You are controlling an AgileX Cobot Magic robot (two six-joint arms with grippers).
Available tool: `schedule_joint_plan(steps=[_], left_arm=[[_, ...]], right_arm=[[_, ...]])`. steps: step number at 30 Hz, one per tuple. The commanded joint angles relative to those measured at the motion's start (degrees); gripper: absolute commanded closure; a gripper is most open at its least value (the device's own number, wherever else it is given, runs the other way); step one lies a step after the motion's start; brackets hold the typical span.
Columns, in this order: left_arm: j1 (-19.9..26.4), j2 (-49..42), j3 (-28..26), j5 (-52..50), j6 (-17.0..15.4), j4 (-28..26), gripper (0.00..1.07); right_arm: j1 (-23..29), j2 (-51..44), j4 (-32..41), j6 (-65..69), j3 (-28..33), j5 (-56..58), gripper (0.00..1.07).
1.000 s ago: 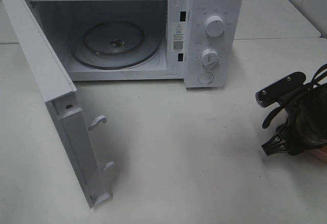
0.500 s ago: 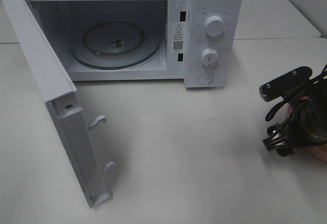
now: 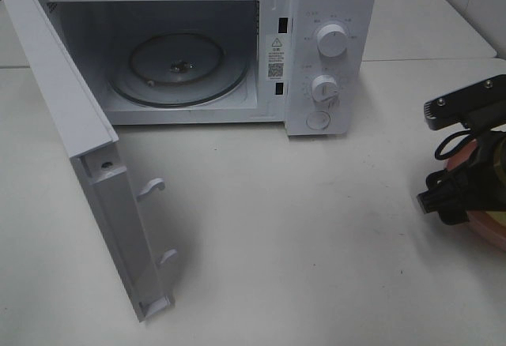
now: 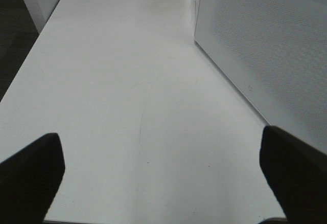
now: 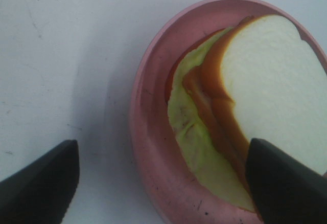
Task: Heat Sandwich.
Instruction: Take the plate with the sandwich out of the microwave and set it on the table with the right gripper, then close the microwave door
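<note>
The microwave (image 3: pixel 198 50) stands at about twelve o'clock on the white counter (image 3: pixel 300 235), its door (image 3: pixel 87 152) swung wide toward eight o'clock, showing the glass turntable (image 3: pixel 178 69) inside with nothing on it. Two knobs (image 3: pixel 330 39) sit one above the other on the panel at its right.

Over at three o'clock, at the counter's edge, the right end effector (image 5: pixel 161 183) hangs above a pink plate (image 5: pixel 148 147). Its fingers (image 5: pixel 41 183) are spread wide, one over bare counter beside the plate, the other over the plate's far side, gripping nothing. The sandwich (image 5: pixel 245 106) lies on that plate, white bread on top, tan crust, pale green leaf and a bit of red peeking out beneath. In the high view the arm hides most of it.

The left end effector (image 4: pixel 163 180) is likewise spread apart and empty, over bare counter just beside the microwave's perforated door.
</note>
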Motion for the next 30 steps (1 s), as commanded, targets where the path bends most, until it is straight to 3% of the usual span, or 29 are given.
schedule_joint_plan(steps=[1, 10, 18, 30], left_arm=[[0.11, -0.29, 0.0, -0.52, 0.06, 0.17, 0.1], [0.11, -0.29, 0.0, -0.52, 0.06, 0.17, 0.1], [0.11, -0.29, 0.0, -0.52, 0.06, 0.17, 0.1], [0.11, -0.29, 0.0, -0.52, 0.06, 0.17, 0.1]], right_arm=[[0.06, -2.69, 3.67, -3.84, -0.11, 0.8, 0.28], [0.06, -11.8, 19.25, -20.17, -0.11, 1.66, 0.29], [0.06, -20.8, 33.63, -38.79, -3.95, 10.77, 0.31], [0.06, -32.2, 46.07, -53.8, -8.88, 21.94, 0.31]])
